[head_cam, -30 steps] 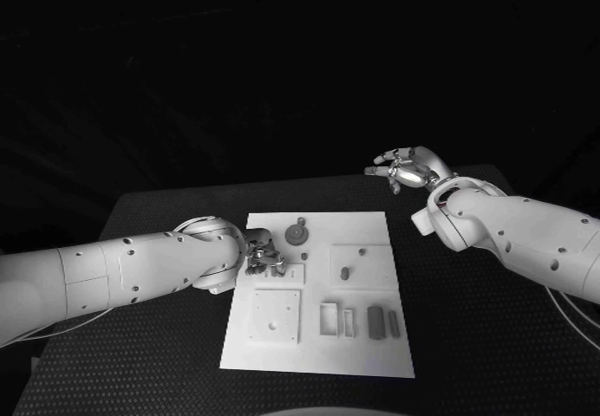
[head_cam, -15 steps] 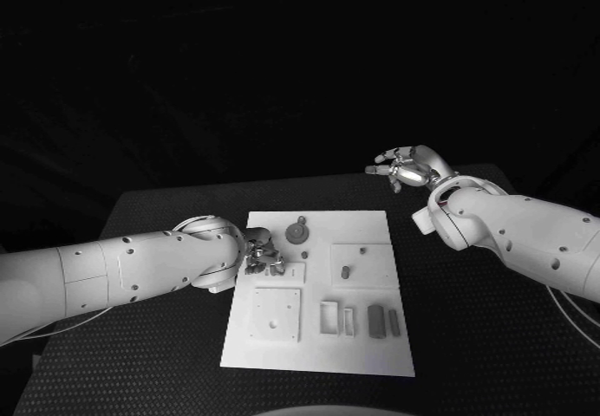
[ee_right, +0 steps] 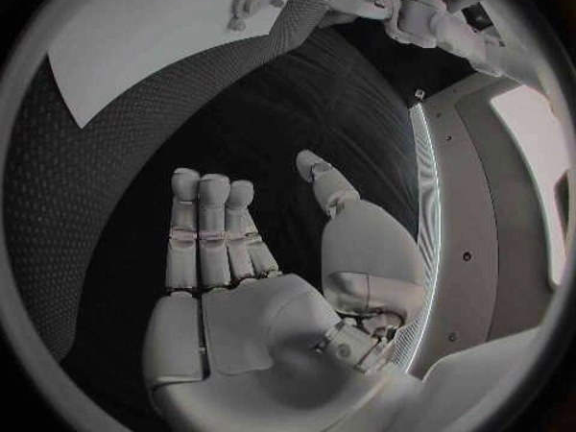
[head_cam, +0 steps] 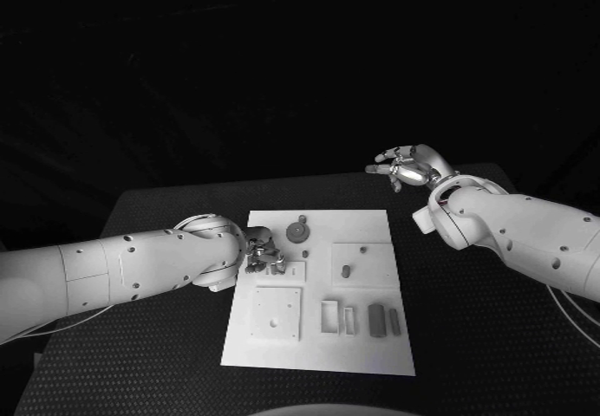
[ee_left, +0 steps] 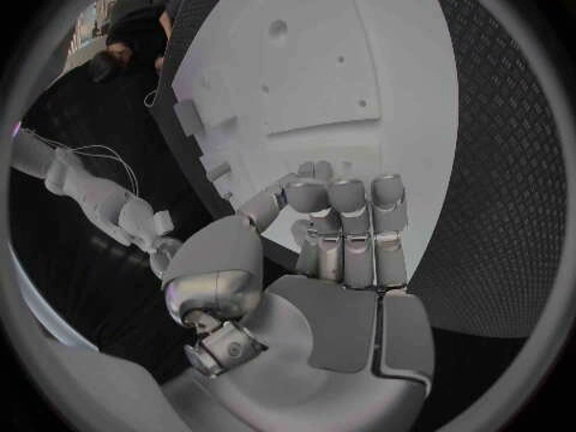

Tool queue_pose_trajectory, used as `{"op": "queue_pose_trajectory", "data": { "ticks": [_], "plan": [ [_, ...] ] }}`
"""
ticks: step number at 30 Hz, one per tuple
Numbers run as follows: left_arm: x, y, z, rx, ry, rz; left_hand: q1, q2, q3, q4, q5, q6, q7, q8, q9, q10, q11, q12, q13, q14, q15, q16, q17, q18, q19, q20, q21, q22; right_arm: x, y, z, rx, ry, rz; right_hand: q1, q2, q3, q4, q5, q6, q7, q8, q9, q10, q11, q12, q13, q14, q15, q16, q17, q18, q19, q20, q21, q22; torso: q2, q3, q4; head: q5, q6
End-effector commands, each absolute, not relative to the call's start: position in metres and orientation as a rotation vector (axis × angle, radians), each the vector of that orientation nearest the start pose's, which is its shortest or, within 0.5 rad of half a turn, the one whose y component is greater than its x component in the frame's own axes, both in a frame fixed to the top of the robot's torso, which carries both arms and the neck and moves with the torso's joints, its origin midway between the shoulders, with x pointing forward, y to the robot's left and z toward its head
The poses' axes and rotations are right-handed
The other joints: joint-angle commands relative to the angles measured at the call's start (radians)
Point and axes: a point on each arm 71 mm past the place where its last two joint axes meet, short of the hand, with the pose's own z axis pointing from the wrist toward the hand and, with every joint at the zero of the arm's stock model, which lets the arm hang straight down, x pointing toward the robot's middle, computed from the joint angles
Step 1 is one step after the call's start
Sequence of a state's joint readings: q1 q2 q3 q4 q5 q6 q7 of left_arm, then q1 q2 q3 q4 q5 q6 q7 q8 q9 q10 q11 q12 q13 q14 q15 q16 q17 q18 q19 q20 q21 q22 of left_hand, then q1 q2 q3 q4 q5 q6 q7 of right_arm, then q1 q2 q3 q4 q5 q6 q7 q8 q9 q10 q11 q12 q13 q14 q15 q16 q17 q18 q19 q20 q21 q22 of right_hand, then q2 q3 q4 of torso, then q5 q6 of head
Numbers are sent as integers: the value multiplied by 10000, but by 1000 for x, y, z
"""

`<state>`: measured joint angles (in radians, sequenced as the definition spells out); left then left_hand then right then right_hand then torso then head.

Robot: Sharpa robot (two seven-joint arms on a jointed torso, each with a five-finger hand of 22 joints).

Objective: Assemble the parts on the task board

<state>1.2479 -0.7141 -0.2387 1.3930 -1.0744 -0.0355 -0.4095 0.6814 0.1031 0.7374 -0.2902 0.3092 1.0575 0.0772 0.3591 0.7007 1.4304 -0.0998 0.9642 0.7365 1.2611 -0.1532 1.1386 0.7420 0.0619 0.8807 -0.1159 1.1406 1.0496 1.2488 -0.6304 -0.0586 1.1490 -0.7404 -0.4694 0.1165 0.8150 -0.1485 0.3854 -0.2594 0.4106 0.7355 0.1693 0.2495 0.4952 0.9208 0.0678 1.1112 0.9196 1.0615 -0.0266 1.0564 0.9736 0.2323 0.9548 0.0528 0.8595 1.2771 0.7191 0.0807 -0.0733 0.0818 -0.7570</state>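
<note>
1. White task board (head_cam: 362,227) lies mid-counter (head_cam: 150,217) in the head view; grey parts (head_cam: 375,321) lie loose along its near edge, so assembly looks barely begun. Left hand (head_cam: 263,256) works at the board's left edge.
2. Left wrist view: fingers curled; whether they pinch anything, I cannot tell.
3. Right wrist view: right hand (ee_right: 258,259) spread, holding nothing, off the board.
</note>
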Motion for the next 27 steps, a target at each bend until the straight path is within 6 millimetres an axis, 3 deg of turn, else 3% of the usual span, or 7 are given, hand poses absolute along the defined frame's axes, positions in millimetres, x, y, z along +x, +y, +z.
{"op": "queue_pose_trajectory", "data": {
  "ticks": [1,14,27],
  "plan": [
    [480,193,-271,-1224,23005,-4145,-176,137,-34,18,47,1652,-866,47,15,-130,-204,66,-31,-4,-1,80,-28,-88,22,-1272,-59,22,560,-211,-180,5089,15231,9089,2,124,3,-27,48,298,237,58,-12,-1304,148,40,-15,-63,16,39,-11,295,-37,23,-51,18,-2,8,-13,17,-3],
    [480,191,-272,-1139,23086,-4149,-778,335,-61,72,-223,1854,-924,120,-21,-152,-259,141,-151,-21,9,148,-121,-71,43,-1260,-110,74,560,-212,-180,5098,15235,9076,5,129,6,-30,62,299,237,61,-17,-1309,148,52,-34,-69,16,46,-20,295,-38,24,-56,22,-4,11,-12,6,-6],
    [480,193,-272,-1101,23079,-4081,-680,346,127,8,60,1872,-950,168,-13,-163,-286,202,-190,-14,7,198,-161,-44,66,-1271,-113,120,560,-212,-180,5097,15245,9079,-3,131,5,-27,73,301,237,65,-22,-1313,149,65,-53,-74,16,55,-29,295,-37,26,-61,27,0,-4,-2,9,-14]
  ]
}}
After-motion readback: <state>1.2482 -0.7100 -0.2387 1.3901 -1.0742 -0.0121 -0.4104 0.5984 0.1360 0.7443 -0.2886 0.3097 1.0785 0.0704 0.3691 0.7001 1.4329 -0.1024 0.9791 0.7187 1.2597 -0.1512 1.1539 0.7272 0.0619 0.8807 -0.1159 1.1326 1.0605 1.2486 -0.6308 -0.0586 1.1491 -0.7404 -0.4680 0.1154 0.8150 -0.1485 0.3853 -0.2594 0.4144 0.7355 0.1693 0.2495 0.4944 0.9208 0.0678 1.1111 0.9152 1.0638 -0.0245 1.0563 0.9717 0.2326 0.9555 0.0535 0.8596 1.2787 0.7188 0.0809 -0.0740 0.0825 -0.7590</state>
